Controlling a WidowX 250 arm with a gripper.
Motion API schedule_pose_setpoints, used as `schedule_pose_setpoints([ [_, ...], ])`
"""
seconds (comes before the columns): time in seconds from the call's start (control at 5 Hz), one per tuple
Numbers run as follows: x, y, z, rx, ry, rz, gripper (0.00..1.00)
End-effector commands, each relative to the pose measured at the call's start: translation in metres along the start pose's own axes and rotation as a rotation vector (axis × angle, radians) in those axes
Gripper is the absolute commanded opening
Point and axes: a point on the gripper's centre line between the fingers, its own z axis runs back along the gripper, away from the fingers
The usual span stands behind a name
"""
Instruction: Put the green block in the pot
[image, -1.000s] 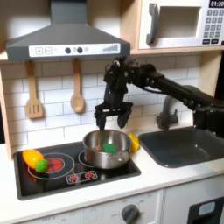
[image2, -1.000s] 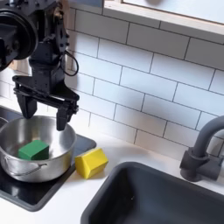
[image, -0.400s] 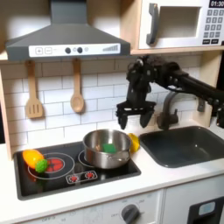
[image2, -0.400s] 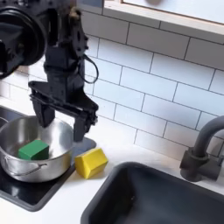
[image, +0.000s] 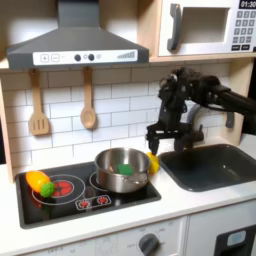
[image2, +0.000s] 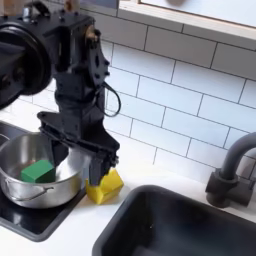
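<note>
Already, state of play: the green block (image2: 39, 171) lies inside the pot (image2: 22, 196), lower left of the second exterior view; by my reading the task is as good as done.
Orange toy: lower left of the first exterior view, an orange piece with a green ball (image: 46, 188) sits on the stove (image: 70, 200), well apart from the pot (image: 106, 182).
Pincer: the pincer (image: 162, 142) hangs spread and holds nothing, right of centre above the pot's right rim.
Yellow toy piece: the yellow toy piece (image2: 108, 186) sits just beside the pot, under the pincer (image2: 73, 162).
Risk: a low swing could clip the rim or knock the yellow piece.
Sink: the sink (image: 215, 165) fills the desk's lower right; the faucet (image2: 231, 178) stands nearby.
</note>
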Motion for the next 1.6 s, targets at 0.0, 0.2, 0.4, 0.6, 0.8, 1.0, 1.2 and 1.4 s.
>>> schedule_pose_setpoints([
  [0.0,-0.028,0.001,-0.007,0.031,0.043,-0.024,1.00],
  [0.2,-0.040,0.001,-0.008,0.046,0.058,-0.021,1.00],
  [0.4,-0.055,0.005,-0.009,0.049,0.090,0.028,1.00],
  [0.6,-0.063,-0.003,-0.006,0.031,0.109,0.047,1.00],
  [0.8,-0.070,-0.008,-0.006,0.017,0.122,0.073,1.00],
  [1.0,-0.074,-0.011,-0.006,0.005,0.104,0.109,1.00],
  [1.2,-0.074,-0.009,-0.005,0.011,0.103,0.114,1.00],
  [1.4,-0.074,-0.009,-0.005,0.011,0.101,0.119,1.00],
])
